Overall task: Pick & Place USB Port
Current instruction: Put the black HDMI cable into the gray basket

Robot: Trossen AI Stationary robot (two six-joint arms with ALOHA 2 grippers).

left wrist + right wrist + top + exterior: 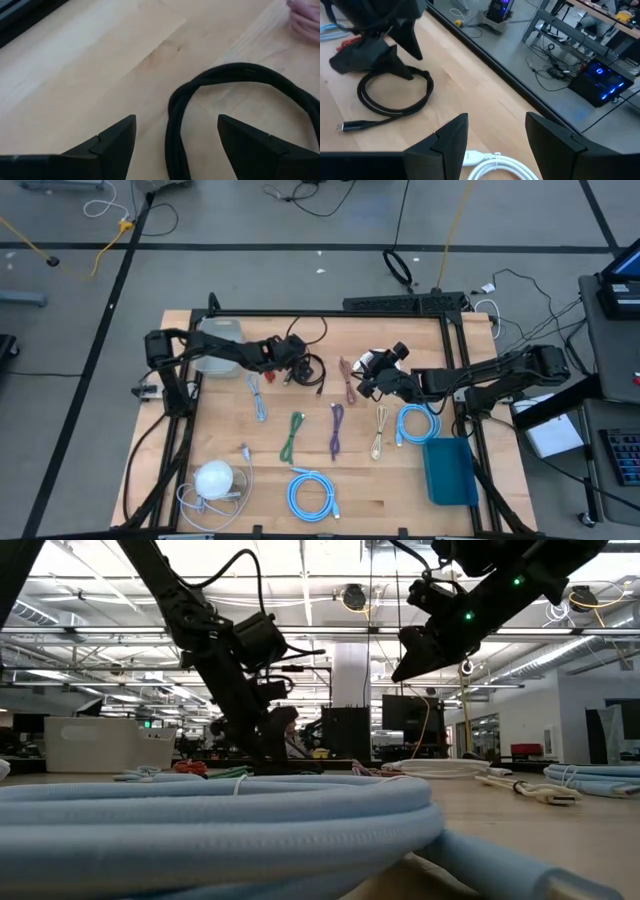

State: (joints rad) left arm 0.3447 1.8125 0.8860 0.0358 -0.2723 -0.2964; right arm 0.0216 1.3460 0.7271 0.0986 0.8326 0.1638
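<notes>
A coiled black USB cable (312, 370) lies flat on the wooden table toward its far middle. My left gripper (297, 363) is down at the table over it and open. In the left wrist view its fingers (176, 117) stand on either side of a strand of the black cable (240, 75). My right gripper (368, 382) hangs open above the table to the right of the coil, raised in the low view (420, 645). A white cable (490, 167) lies on the table beneath it. The right wrist view shows the left gripper (385, 55) at the black coil (395, 95).
Toward the near side lie a green cable (293, 435), a purple one (336, 430), a beige one (380, 432) and two light-blue coils (415, 423) (312, 492). A blue bin (450, 470) stands at the near right and a white round object (215, 478) at the near left.
</notes>
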